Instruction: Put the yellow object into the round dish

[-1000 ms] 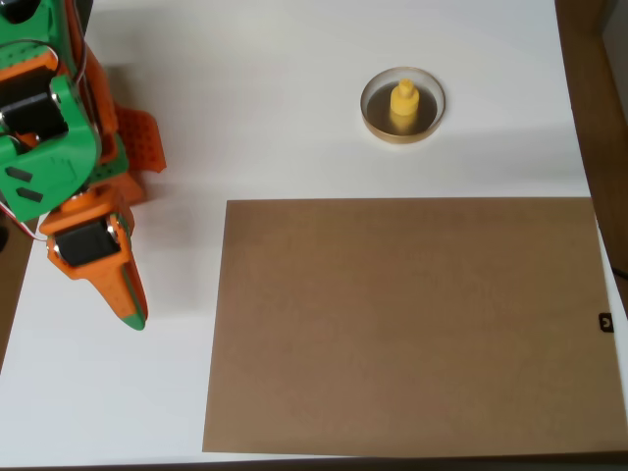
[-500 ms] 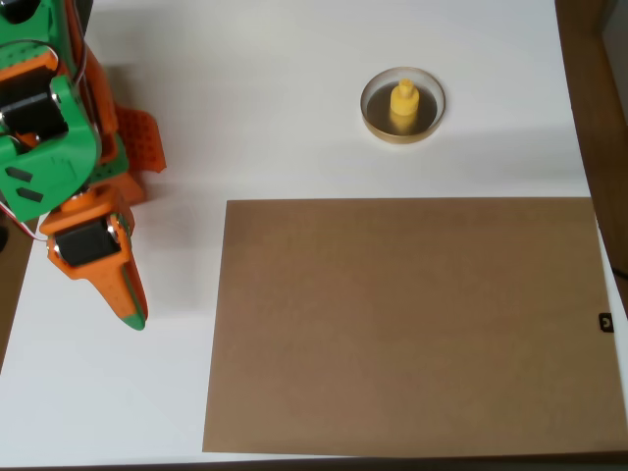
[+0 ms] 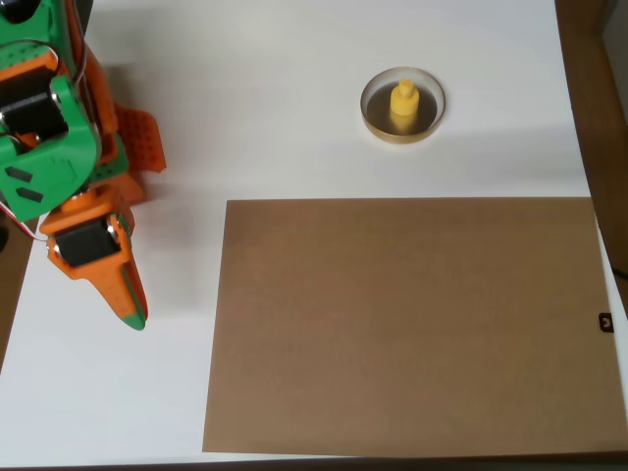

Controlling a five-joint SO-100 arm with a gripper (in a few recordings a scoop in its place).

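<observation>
Presently, the overhead view shows the yellow object (image 3: 403, 103) standing upright inside the round dish (image 3: 374, 118), knob up, seated on the dark floor of the dish toward the far right of the white table (image 3: 275, 98). On this evidence the placement reads as complete.

The gripper (image 3: 133, 316) lies at the left edge of the scene, well apart from the dish, its orange fingers brought together to a single green-tipped point with nothing between them — clenched on empty air. The green and orange arm (image 3: 49, 128) is folded back above it at the far left.

A large brown sheet (image 3: 407, 324) covers the near right portion of the table; its far edge lies near the dish but does not touch it.

Risks from here are judged slight. The object sits close to the centre of the dish; a knock to the table or the dish could tip it against the rim or over it. Any sweep of the arm toward the right — should one be commanded — could strike the dish or catch the sheet's edge. Left undisturbed, the result should hold.
</observation>
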